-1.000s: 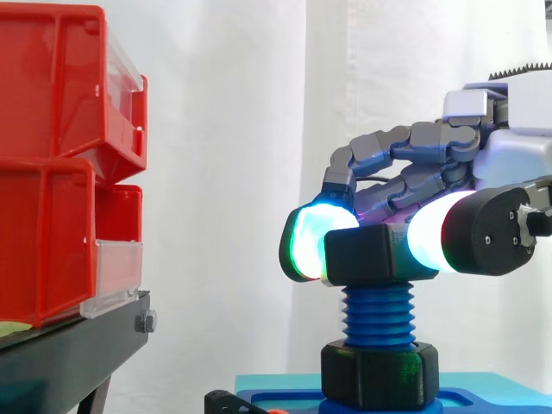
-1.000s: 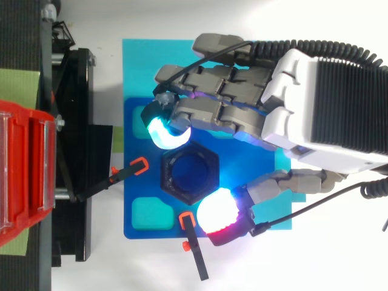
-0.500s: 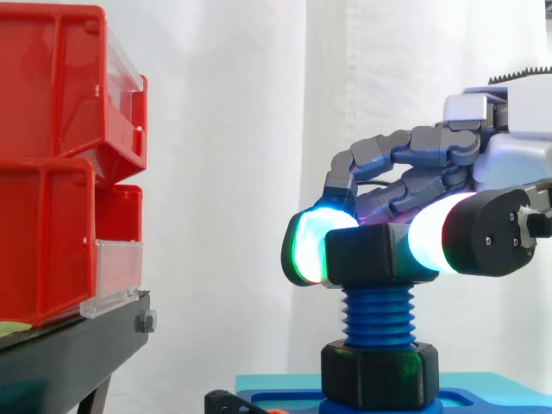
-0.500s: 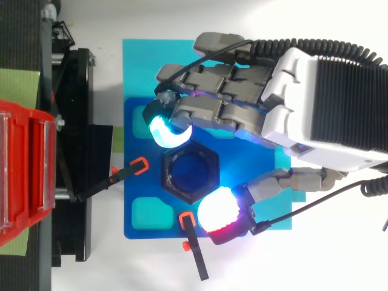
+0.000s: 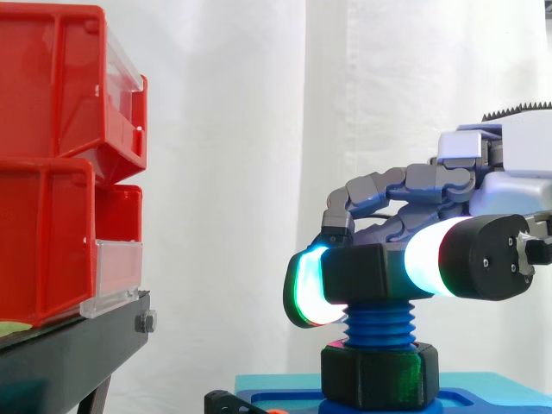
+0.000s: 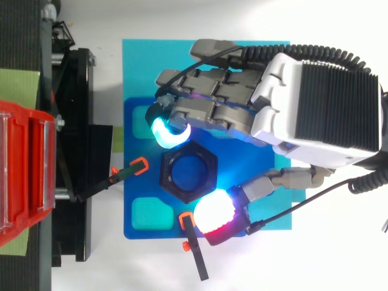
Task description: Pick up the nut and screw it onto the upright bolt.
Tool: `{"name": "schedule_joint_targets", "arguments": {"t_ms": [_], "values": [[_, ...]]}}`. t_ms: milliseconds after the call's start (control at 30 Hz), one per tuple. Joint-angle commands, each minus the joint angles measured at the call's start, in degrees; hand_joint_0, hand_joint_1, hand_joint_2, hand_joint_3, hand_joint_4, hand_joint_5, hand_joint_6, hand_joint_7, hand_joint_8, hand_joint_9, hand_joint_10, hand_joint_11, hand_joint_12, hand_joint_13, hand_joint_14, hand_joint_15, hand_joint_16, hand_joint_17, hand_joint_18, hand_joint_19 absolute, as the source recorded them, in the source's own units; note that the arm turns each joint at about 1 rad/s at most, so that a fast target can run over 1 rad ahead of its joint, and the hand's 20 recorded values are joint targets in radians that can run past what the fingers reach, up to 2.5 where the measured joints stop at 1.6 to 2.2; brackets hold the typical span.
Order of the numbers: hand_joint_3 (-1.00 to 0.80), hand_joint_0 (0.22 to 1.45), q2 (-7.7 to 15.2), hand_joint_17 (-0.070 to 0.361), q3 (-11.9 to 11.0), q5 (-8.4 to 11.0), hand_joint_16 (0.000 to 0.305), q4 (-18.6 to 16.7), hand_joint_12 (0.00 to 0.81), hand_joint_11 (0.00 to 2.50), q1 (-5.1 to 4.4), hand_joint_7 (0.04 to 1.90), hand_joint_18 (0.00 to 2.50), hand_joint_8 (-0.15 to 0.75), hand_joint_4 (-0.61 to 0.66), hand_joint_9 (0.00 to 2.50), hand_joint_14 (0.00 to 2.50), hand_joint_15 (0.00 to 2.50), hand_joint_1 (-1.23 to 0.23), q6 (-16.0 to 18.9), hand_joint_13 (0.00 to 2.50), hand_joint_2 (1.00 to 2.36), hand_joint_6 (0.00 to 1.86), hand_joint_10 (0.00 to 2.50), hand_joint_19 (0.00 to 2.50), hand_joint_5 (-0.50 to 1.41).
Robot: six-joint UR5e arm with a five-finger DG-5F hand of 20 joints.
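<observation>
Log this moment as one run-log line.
hand: shut on nut | nut: on bolt, bare thread below | step: screwing on

- Nut (image 6: 188,176): black.
- Bolt (image 5: 379,323): blue, ridged with thread.
- Base plate (image 6: 136,188): dark blue with turquoise patches.
- Mat (image 6: 145,60): turquoise.
- Robot hand (image 6: 218,103): grey fingers, white shell, black ribbed back. One pad (image 6: 170,132) glows cyan, another (image 6: 213,212) white and red.
- Bins (image 5: 52,172): red, with clear fronts.
- Stand (image 5: 69,354): black.
- Curtain (image 5: 259,129): white.
</observation>
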State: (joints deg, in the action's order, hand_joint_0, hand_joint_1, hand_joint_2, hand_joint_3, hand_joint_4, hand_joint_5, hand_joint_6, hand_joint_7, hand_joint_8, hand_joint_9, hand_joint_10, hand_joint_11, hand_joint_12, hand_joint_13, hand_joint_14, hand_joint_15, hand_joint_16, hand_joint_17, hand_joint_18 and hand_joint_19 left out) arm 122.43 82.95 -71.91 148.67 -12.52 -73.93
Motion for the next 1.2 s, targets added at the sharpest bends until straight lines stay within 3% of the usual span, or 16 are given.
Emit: {"name": "schedule_joint_targets", "arguments": {"t_ms": [0,467,767,1167], "values": [[-0.50,0.50,0.1,0.060,0.0,-0.07,0.027,0.0,0.236,0.00,0.04,1.17,0.51,0.267,0.27,0.58,0.00,0.00,-0.60,0.0,0.65,1.00,0.50,0.00,0.04,-0.16],[-0.50,0.50,0.0,0.060,0.0,-0.07,0.027,0.0,0.237,0.00,0.04,1.16,0.51,0.266,0.26,0.58,0.00,0.00,-0.60,0.0,0.65,1.00,0.50,0.00,0.04,-0.16],[-0.50,0.47,0.0,0.067,0.0,-0.42,0.030,0.0,0.252,0.00,0.04,1.06,0.50,0.271,0.26,0.57,0.00,0.00,-0.58,0.0,0.64,1.00,0.50,0.00,0.04,-0.17],[-0.50,0.41,0.0,0.088,0.0,-0.95,0.039,-0.1,0.294,0.00,0.13,0.74,0.48,0.264,0.17,0.51,0.00,0.00,-0.58,0.0,0.59,1.00,0.50,0.00,0.03,-0.22]]}}
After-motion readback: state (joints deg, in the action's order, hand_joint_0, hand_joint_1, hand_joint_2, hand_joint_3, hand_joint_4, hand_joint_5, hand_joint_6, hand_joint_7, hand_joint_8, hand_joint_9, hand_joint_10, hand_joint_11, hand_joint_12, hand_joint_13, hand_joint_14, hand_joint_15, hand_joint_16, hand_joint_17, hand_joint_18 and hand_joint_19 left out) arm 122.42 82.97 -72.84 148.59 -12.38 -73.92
